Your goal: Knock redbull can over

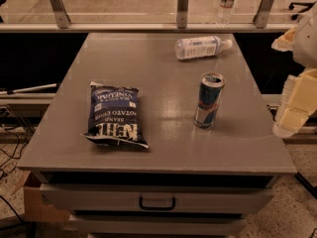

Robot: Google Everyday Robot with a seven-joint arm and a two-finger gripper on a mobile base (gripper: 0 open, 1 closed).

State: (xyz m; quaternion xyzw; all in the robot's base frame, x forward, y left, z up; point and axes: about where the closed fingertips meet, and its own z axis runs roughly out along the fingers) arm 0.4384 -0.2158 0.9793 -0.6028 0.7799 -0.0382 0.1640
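The redbull can (208,100) stands upright on the grey table (163,148), right of centre, with blue and silver panels and a silver top rim. My gripper (296,107) is at the right edge of the view, pale and blocky, beyond the table's right edge and to the right of the can. It hangs about level with the can and is apart from it.
A dark blue chip bag (115,114) lies flat at the table's left. A clear plastic bottle (200,47) lies on its side at the back. Another bottle (226,4) stands on the ledge behind. A drawer handle (157,203) is below the front edge.
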